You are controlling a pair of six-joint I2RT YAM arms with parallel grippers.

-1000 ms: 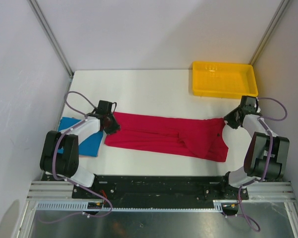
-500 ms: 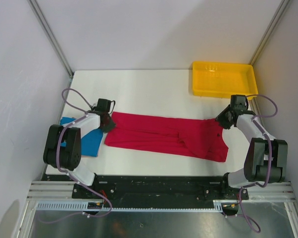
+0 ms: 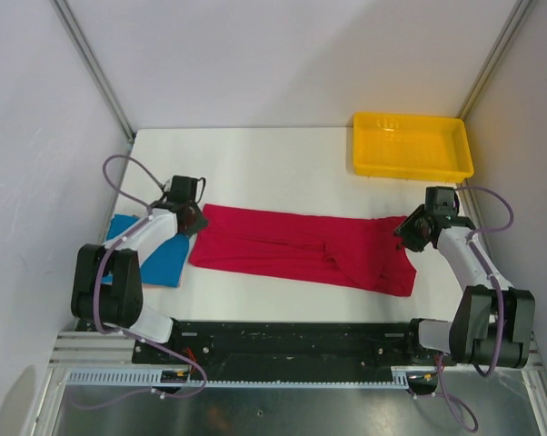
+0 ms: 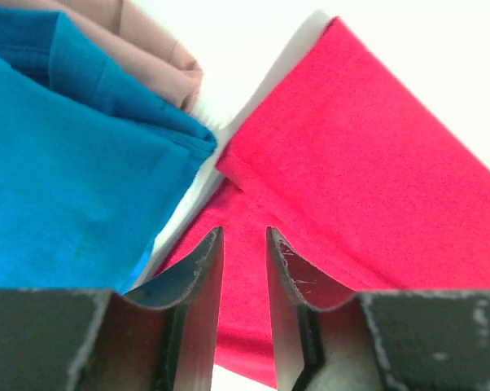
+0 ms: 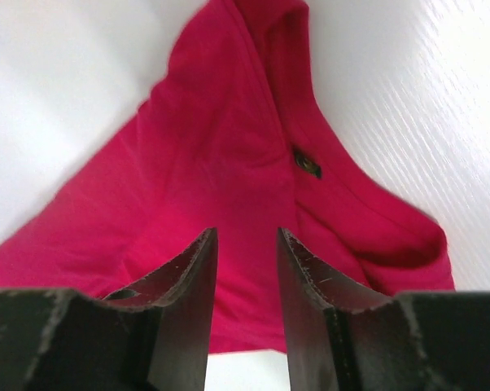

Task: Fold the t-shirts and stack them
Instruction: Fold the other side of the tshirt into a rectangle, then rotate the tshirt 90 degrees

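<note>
Table (image 3: 273, 173), contents:
- Spread t-shirt (image 3: 301, 250): across the middle, lying left to right.
- Folded t-shirt (image 3: 160, 262): just beside its left end, at the table's left edge.
- Tray (image 3: 359, 150): far right corner, behind the spread t-shirt's right end, apart from it.

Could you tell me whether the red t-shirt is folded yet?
Only partly: the red t-shirt lies as a long band with layers overlapping, not yet a compact rectangle.
</note>
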